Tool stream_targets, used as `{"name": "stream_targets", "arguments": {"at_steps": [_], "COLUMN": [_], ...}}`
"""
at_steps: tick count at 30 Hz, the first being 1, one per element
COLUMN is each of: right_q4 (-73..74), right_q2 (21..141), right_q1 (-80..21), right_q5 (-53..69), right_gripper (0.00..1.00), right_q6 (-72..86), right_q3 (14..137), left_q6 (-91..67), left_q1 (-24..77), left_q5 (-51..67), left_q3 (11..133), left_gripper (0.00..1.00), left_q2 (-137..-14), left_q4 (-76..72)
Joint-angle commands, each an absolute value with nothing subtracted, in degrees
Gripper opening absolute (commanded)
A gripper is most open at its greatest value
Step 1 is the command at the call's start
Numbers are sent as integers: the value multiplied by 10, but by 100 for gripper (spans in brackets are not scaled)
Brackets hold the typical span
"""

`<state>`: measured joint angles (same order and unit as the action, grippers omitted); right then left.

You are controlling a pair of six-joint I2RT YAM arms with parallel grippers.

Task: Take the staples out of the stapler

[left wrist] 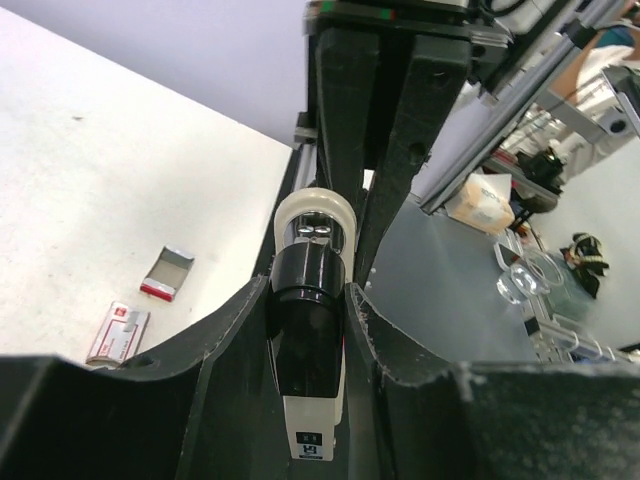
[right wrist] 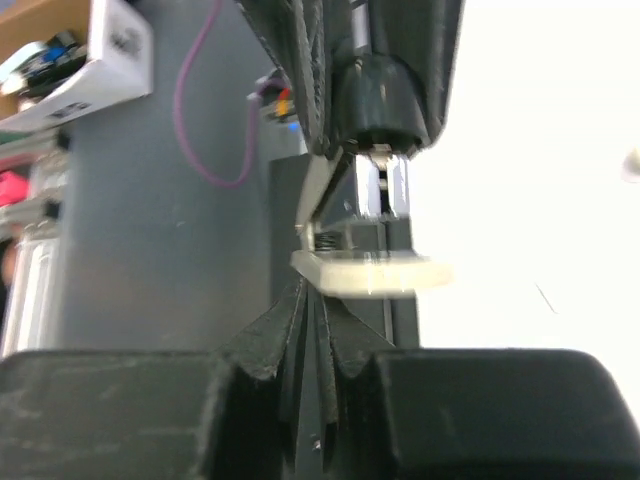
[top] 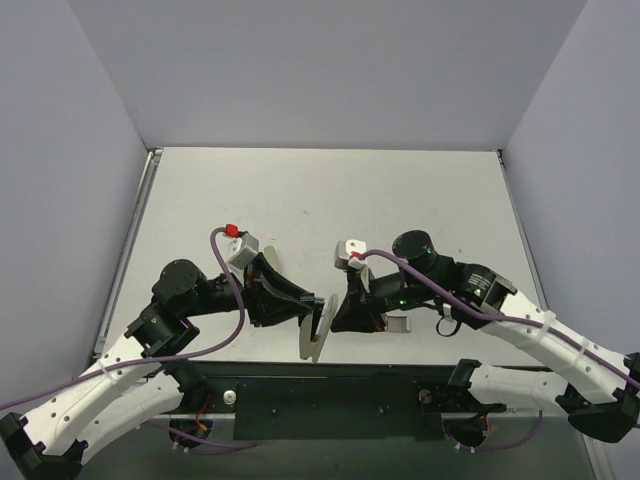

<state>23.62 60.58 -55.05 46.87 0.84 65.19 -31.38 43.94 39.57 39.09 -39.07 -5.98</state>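
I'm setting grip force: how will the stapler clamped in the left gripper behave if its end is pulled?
Probably stiff: the stapler looks like hard plastic and metal, so the left gripper should not bend it. Its glossy black surface may slip. The pale base seems hinged with a spring, so it could swing.

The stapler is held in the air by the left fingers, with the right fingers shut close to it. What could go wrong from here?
1. The stapler sits only between the left fingers, off the table; a push from the shut right fingers may twist it or make it slip out.
2. It hangs near the table's front edge, so staples that come loose could fall off it.
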Motion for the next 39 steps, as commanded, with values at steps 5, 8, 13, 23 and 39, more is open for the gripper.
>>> {"name": "stream_targets", "arguments": {"at_steps": [5,8,13,23,39], "right_q4": [137,157,187,207,177], "right_q2": [462,446,440,434,421], "right_q1": [-545,-542,-542,-542,-544], "right_q5": [148,85,-23,-55,-33], "right_gripper": [16,21,24,28,42], "right_q6": [81,105,145,192,228], "right_q3": [546,538,520,476,420], "left_q6": [-258,-244,-215,-121,-119], "left_q1": [450,449,449,425,180], "left_q5": [216,125,-56,-294,-172], "left_q3": [499,540,609,769,841], "left_gripper": [0,0,0,0,0], "left_q2": [-376,-398,-458,-619,-832], "left_q4": [58,107,184,289,283]}}
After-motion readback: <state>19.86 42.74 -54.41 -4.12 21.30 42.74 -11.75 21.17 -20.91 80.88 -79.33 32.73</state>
